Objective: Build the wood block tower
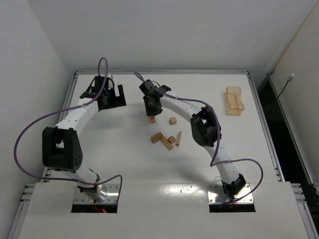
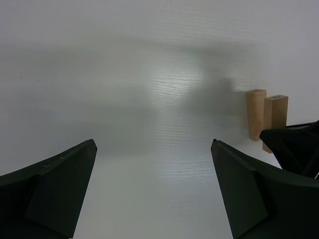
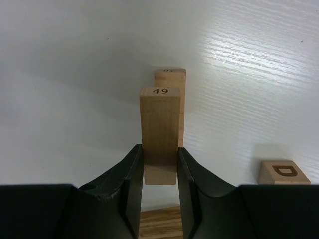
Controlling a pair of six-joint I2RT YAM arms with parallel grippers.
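My right gripper (image 3: 159, 148) is shut on a light-brown wooden bar (image 3: 159, 124) marked 49, holding it by its near end just above the table. A second bar (image 3: 175, 79) stands upright close beside and beyond it. From above, this gripper (image 1: 150, 110) sits at the table's middle back with the bar (image 1: 152, 119) at its tip. Both bars (image 2: 256, 114) show at the right of the left wrist view. My left gripper (image 2: 153, 144) is open over bare table, left of them (image 1: 110, 97). No stacked tower shows.
Several loose wood blocks lie in front of the right gripper: a cube (image 1: 173, 120), a bar (image 1: 178, 138) and a small cluster (image 1: 164, 140). A lettered cube (image 3: 283, 173) lies right of the held bar. A translucent tan tray (image 1: 234, 101) stands at the back right.
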